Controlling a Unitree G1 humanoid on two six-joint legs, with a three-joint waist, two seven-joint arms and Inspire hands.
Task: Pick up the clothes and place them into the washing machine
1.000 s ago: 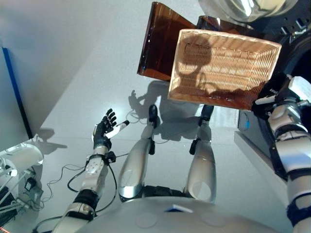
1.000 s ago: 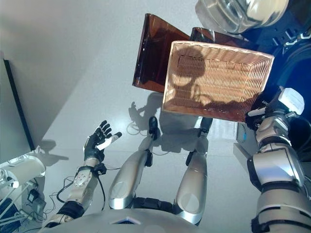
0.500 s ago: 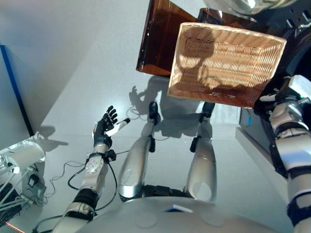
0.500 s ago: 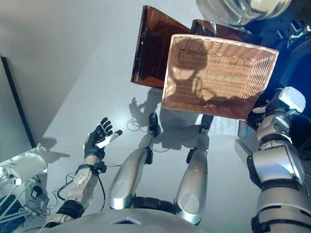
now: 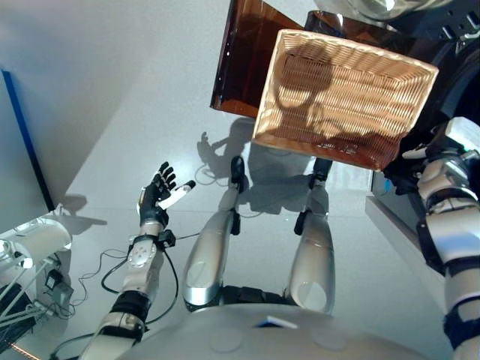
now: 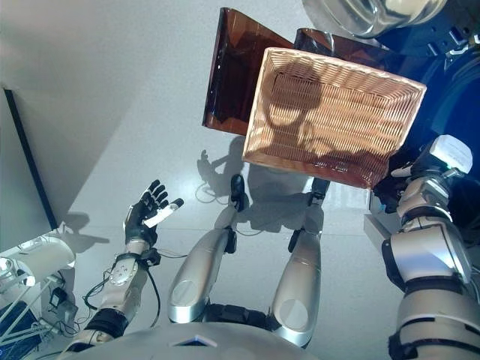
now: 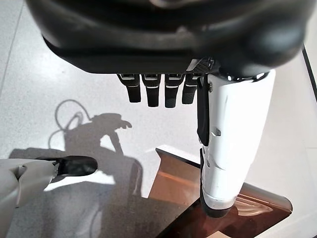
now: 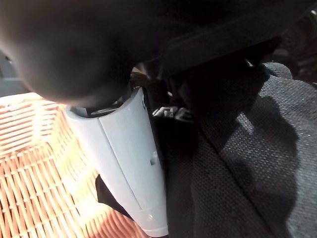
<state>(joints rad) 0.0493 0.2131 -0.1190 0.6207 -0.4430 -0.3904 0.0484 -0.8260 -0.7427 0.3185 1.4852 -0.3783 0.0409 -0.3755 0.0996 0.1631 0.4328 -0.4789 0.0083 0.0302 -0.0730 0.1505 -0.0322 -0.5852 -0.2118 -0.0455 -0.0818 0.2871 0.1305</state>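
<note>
1. Head views: a wicker basket (image 5: 345, 101) is resting flat beside the washing machine (image 6: 450, 82), its inside showing only weave and shadow. Two brown translucent panels (image 5: 244, 64) are standing on the floor (image 5: 112, 112) behind it. The left hand (image 5: 159, 196) is hovering over the floor, fingers spread and holding nothing. The right hand (image 6: 409, 176) is sitting at the basket's lower right corner, mostly hidden.
2. Left wrist view: straight fingers (image 7: 148, 91) and the white-covered thumb are pointing toward a brown panel (image 7: 213, 208).
3. Right wrist view: the thumb (image 8: 124, 163) is lying between the wicker weave (image 8: 34, 173) and dark grey cloth (image 8: 252, 163); whether the fingers are gripping either is impossible to tell.
</note>
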